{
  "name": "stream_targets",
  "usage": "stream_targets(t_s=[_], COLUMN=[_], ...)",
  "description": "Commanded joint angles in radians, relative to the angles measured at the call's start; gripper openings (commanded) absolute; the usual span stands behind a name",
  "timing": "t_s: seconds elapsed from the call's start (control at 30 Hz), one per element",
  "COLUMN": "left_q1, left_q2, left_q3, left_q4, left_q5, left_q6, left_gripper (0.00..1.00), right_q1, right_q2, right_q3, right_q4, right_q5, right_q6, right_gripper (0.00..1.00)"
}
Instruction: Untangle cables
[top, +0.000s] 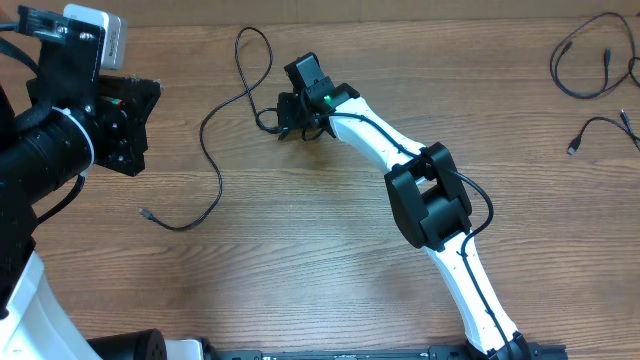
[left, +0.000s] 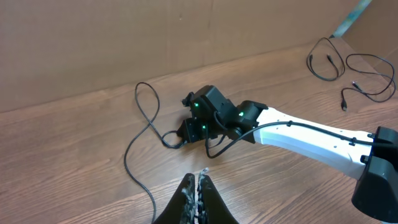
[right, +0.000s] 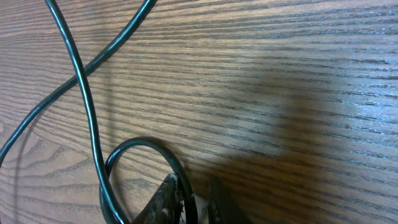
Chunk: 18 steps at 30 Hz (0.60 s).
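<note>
Cable (right: 79, 73), thin and black, curls in loops on the table (top: 300, 260); right hand (right: 193, 194) is closing around one loop, left hand (left: 196, 185) pressed together.

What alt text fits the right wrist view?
Close-up of a thin black cable whose curled loop runs down into the narrow gap of the right tool at the bottom edge, lying between its two dark fingers. Up and to the left, two strands cross on a brown wood-grain table.

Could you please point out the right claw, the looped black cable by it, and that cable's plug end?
right claw (right: 196, 194): right wrist view, midway between fingertips.
looped black cable (top: 204, 140): overhead view, left curve.
plug end (top: 146, 212): overhead view, its tip.
</note>
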Motion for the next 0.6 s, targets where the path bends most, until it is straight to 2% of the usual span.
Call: stream_targets(t_s=[0.0,0.17,0.27,0.43,0.57], left_q1=[0.003,0.003,0.003,0.003,0.003], left_q2=[0.007,0.007,0.007,0.007,0.007], left_q3=[-0.005,-0.005,-0.005,-0.005,-0.005], left_q4=[0.002,0.002,0.002,0.002,0.002], left_q5=[-0.003,-0.003,-0.003,-0.003,-0.003], left_q6=[-0.007,-0.007,-0.007,-0.007,-0.006], left_gripper=[0.04,0.04,0.04,0.04,0.04], right_q1=[0.009,0.008,0.008,0.008,0.008], right_q2=[0.102,0.102,0.102,0.101,0.09], right_q3=[-0.103,-0.135,-0.135,-0.135,-0.111], right_q4=[-0.038,-0.028,-0.027,-0.029,-0.039], right_q5=[0.056,0.056,0.056,0.043,-0.179], right_q6=[-0.003,-0.008,-0.047,-0.061,-0.177], right_gripper=[0.13,0.12,0.04,0.04,0.04])
